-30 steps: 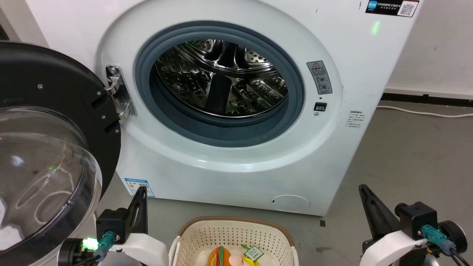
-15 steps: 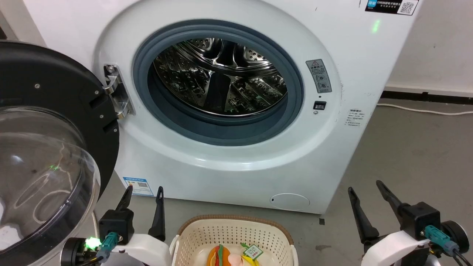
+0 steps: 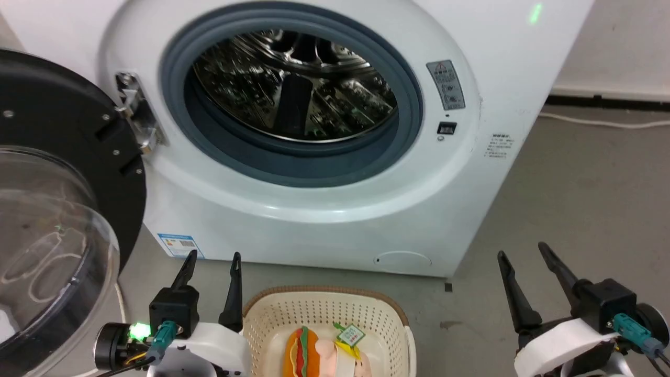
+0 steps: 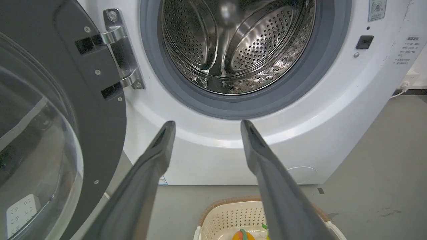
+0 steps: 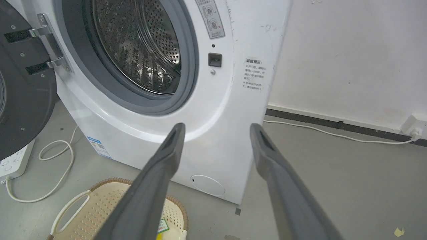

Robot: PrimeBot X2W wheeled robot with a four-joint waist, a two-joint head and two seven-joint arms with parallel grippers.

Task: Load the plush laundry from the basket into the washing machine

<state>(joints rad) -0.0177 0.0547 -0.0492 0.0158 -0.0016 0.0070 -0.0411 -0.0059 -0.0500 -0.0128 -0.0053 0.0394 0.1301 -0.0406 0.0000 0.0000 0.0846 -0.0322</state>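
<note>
The white washing machine stands ahead, its grey-ringed port and steel drum in the open, and its black-rimmed clear door swung wide to the left. On the floor before it sits the cream basket with a brown rim. The plush laundry, an orange bun with red and green layers, lies inside. My left gripper hovers open just left of the basket. My right gripper is open well to its right. Both hold nothing. The drum also shows between my left gripper fingers.
The open door crowds my left side. A white cable and a power strip lie on the grey floor left of the washer. Another cable runs along the wall to the right, with bare floor there.
Both grippers went from shut to open. The head camera has tilted down and nearer, so the washer sits higher in view and more of the basket and plush shows.
</note>
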